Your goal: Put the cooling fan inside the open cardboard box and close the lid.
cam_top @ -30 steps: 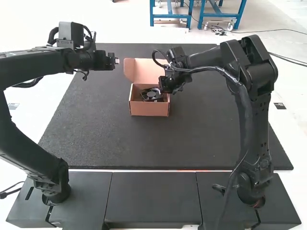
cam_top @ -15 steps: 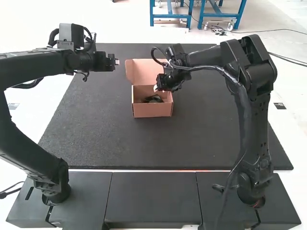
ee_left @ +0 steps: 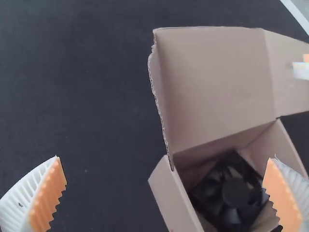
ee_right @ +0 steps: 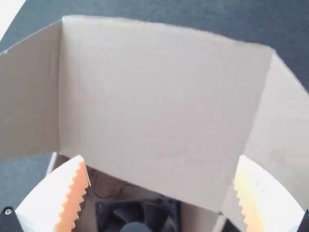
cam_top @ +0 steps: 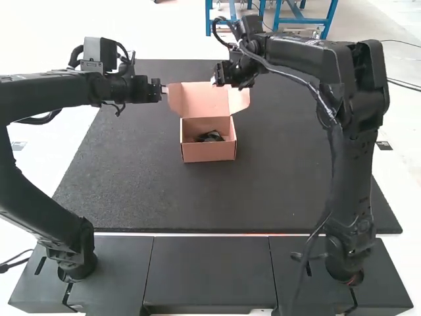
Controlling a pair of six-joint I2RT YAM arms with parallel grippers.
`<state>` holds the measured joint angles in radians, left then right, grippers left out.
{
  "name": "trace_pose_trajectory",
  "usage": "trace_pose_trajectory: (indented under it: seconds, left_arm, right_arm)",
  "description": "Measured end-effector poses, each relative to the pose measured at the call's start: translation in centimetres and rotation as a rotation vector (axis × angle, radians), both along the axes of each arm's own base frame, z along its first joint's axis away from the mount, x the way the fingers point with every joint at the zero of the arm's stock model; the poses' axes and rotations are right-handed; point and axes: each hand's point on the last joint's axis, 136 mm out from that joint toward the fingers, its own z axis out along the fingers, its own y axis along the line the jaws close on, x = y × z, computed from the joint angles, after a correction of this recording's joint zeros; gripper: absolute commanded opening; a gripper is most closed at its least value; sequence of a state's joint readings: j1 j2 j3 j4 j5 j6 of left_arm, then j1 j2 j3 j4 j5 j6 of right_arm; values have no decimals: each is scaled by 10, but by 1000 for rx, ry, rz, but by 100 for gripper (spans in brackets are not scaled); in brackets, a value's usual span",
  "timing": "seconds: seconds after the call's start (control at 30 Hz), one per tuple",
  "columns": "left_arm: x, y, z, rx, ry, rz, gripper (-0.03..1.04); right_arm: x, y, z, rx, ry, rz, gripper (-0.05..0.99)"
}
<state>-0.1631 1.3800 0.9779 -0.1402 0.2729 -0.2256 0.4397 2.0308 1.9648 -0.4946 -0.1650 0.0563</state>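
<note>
Cooling fan [cam_top: 210, 137] is lying flat in the bottom of the cardboard box [cam_top: 207, 150], so it's all down to the lid [cam_top: 200, 101]. That stands upright, top edge just under the right gripper [cam_top: 222, 74], whose fingers are spread wide and empty. The left gripper [cam_top: 160, 89], also wide and empty, sits just beside the lid's side flap. I'd say the right one's better placed to push it down.

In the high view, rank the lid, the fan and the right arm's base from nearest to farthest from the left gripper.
From the left gripper:
1. Lid: upright, just to its right.
2. Fan: down inside the box, farther right and nearer the camera.
3. Right arm's base: far off at the near right.
</note>
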Motion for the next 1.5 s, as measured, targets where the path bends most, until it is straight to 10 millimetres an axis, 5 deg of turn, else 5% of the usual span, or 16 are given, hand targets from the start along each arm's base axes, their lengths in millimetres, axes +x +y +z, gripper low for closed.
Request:
trace_pose_trajectory:
  seconds: [0.27,0.37,0.73,1.0,1.27,1.5]
  left_arm:
    - [3,-14,-7,-33,-19,-34,96]
    - [5,-10,-8,-38,-16,-22,96]
    - [9,1,-4,-48,-30,-2,96]
    - [10,1,-3,-49,-34,-3,96]
    - [10,8,-7,-49,-26,11,96]
    - [11,13,-7,-50,-27,23,96]
  right_arm:
    - [33,-91,0,-96,-45,-137,77]
    - [35,-106,-10,-118,-36,-154,77]
    - [36,-85,-10,-113,-85,-110,76]
    - [29,-59,-12,-97,-84,-55,51]
    - [12,-60,-46,-106,-4,-32,29]
    - [11,-57,-45,-78,1,-15,16]
